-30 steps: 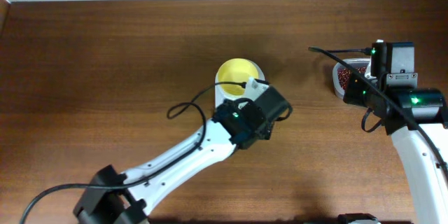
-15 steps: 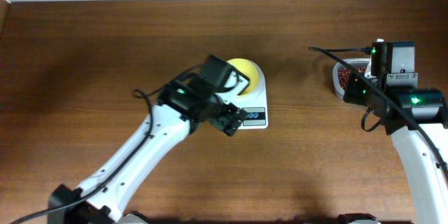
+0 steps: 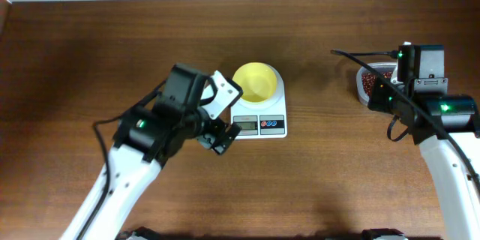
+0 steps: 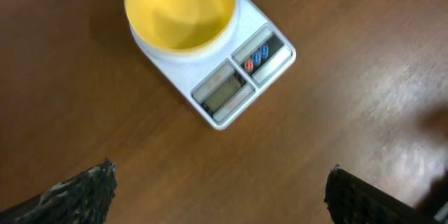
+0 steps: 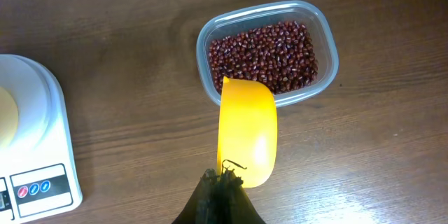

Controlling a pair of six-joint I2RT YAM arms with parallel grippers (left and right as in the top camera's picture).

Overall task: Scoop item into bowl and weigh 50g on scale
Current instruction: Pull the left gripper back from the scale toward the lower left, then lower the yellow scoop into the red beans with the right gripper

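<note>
The table point(image 3: 90, 60) is dark wood with visible grain and a soft sheen. The scale point(image 3: 259, 124) is smooth white plastic, and the bowl point(image 3: 255, 82) on it looks like smooth, fairly matt yellow plastic. The container point(image 5: 329, 49) is clear plastic, the beans point(image 5: 269, 56) have slightly glossy skins, and the scoop point(image 5: 247, 136) is shiny yellow plastic.

Dark wooden table point(image 3: 90, 52), white scale point(image 3: 259, 125) near centre, clear container point(image 5: 332, 49) well right, seemingly plastic

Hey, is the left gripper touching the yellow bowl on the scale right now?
Apart. The left wrist view shows the left gripper open, its fingers low in frame, with bare table between them and the bowl.
</note>
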